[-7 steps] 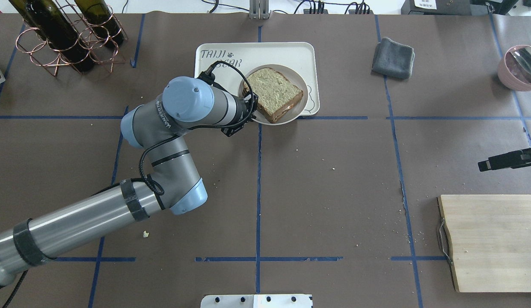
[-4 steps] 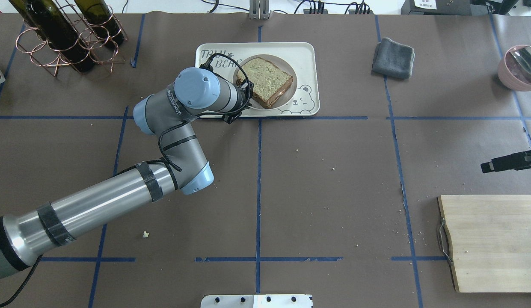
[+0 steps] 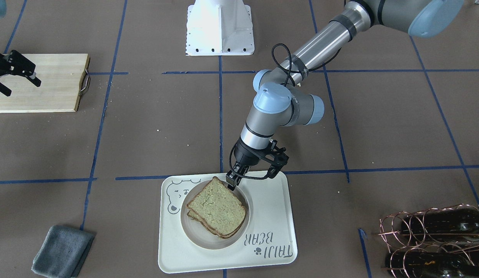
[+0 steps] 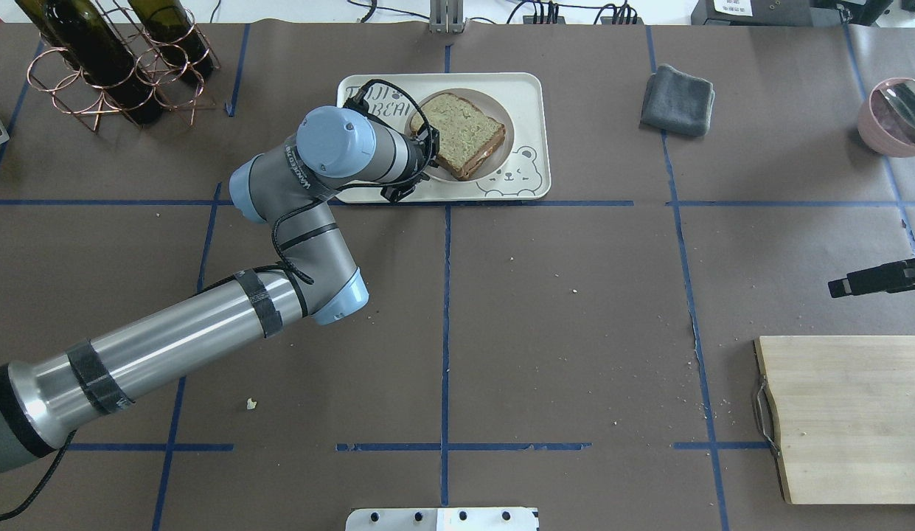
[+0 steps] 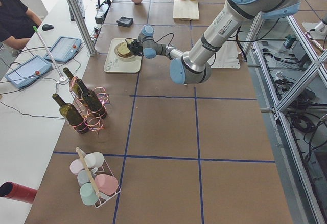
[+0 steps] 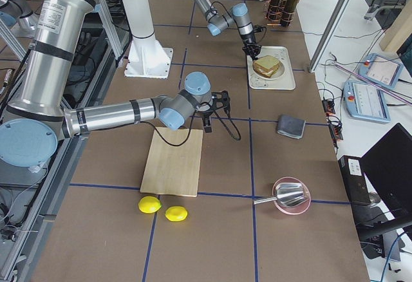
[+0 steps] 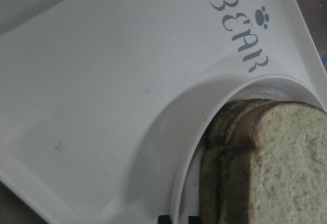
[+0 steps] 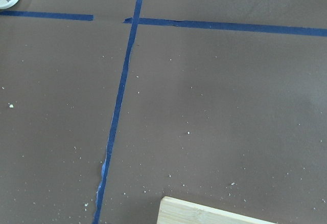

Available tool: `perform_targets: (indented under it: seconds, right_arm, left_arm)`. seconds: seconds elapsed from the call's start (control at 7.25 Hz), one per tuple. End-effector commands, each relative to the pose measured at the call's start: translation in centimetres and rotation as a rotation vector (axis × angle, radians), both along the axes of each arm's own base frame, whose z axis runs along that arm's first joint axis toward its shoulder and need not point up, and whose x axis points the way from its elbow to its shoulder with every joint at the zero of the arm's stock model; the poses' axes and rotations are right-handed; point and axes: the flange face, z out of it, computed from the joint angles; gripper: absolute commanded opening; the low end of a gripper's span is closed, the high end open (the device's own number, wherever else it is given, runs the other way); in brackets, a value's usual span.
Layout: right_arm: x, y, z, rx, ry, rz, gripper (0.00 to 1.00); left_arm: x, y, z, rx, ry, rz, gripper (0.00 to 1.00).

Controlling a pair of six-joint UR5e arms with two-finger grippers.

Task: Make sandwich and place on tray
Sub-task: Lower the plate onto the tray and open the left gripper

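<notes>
The sandwich [image 4: 461, 133], two tan bread slices with dark crust, lies on a small round white plate [image 4: 510, 141]. The plate rests on the cream tray [image 4: 520, 96] with the bear drawing. The egg is hidden between the slices. My left gripper [image 4: 425, 151] is opening at the plate's near rim; the front-facing view shows it [image 3: 231, 184] beside the sandwich [image 3: 216, 206]. The left wrist view shows the rim [image 7: 168, 132], sandwich [image 7: 286, 162] and tray [image 7: 102, 81]. My right gripper [image 3: 22, 88] is open and empty above the cutting board's edge.
A wooden cutting board [image 4: 848, 420] lies at the front right. A grey cloth [image 4: 677, 99] is right of the tray and a pink bowl [image 4: 896, 118] at the far right. A bottle rack [image 4: 110, 66] stands back left. Two lemons [image 6: 164, 209] lie beyond the board.
My left gripper carried the plate with the sandwich farther onto the tray and lowered it. The right gripper drifted slightly toward the board.
</notes>
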Motion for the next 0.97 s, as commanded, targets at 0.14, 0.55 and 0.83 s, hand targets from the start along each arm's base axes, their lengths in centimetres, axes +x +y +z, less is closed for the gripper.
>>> perform_targets:
  seconds: [0.14, 0.55, 0.83]
  right_arm:
    - [0.1, 0.0, 0.1, -0.003, 0.002, 0.002, 1.0]
    - [1.0, -0.6, 0.5, -0.039, 0.021, 0.031, 1.0]
    - [1.7, -0.6, 1.3, -0.085, 0.032, 0.035, 1.0]
  left_arm:
    - [-4.4, 3.0, 1.2, 0.054, 0.029, 0.02, 0.48]
    - [-15.4, 10.9, 5.0, 0.221, -0.009, 0.172, 0.45]
    - [-24.5, 16.1, 12.3, 0.446, -0.157, 0.352, 0.45]
